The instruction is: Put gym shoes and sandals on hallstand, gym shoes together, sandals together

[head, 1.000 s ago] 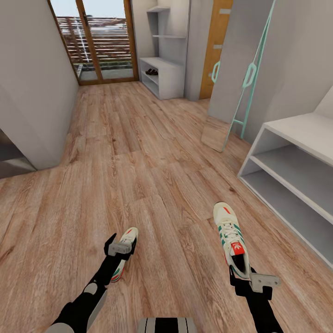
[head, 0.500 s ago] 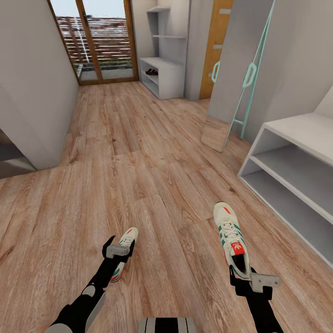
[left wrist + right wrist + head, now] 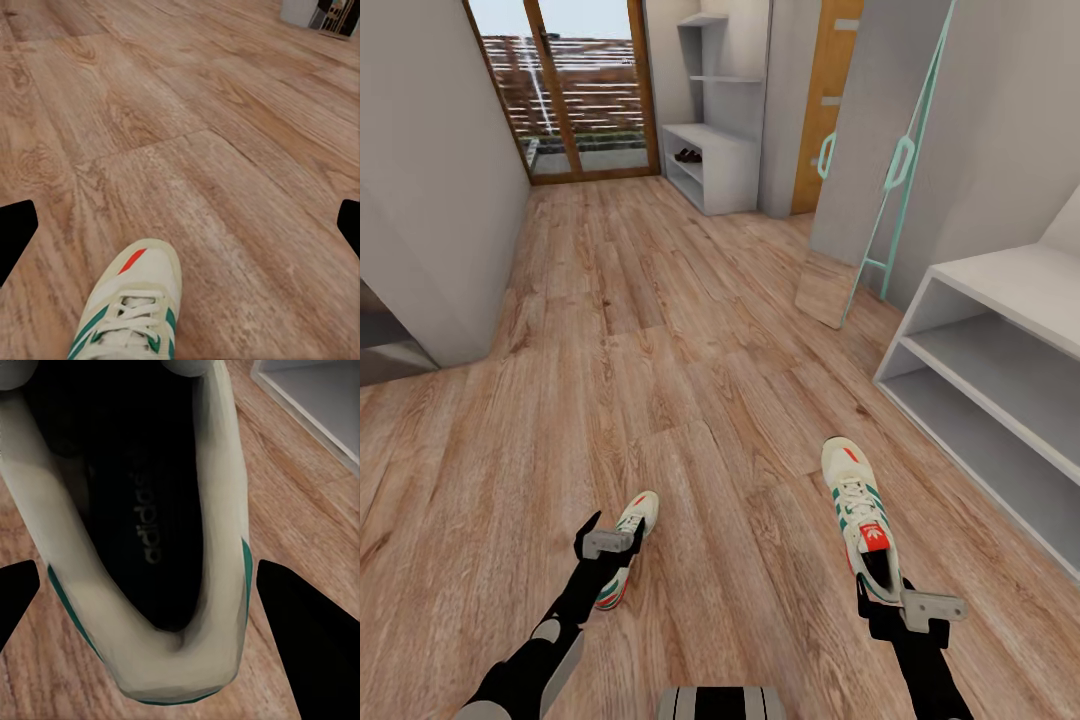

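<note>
**Both pincers over the 2 gym shoes**

Head view: left pincer (image 3: 607,543) at 7 o'clock over left gym shoe (image 3: 625,548); right pincer (image 3: 905,603) at 5 o'clock behind right gym shoe (image 3: 860,512), hallstand (image 3: 1010,290) at 3 o'clock.

Left wrist view: jaws wide, empty, shoe toe (image 3: 131,300) between.

Right wrist view: jaws wide, straddling the heel (image 3: 146,547). Hold it there, and draw the left pincer back toward its shoe's heel first.

Teal ladder frame (image 3: 900,160) leaned against grey wall (image 3: 1000,130); orange door (image 3: 828,90) beside it; glass patio doors (image 3: 565,90) at far end.
</note>
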